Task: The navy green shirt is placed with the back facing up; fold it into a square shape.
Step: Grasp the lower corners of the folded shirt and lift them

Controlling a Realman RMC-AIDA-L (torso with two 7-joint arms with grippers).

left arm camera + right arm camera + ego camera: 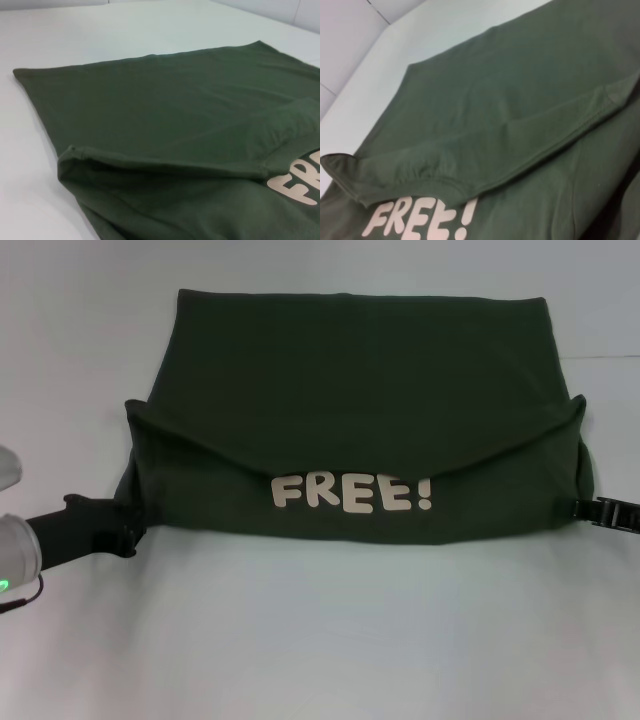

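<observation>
This looks like a robot test bench in a lab or studio. A plain white counter fills every view, bare of household clutter. Beyond the counter's far edge, the right wrist view shows a pale panelled wall with thin seams, and nothing homely around it.
</observation>
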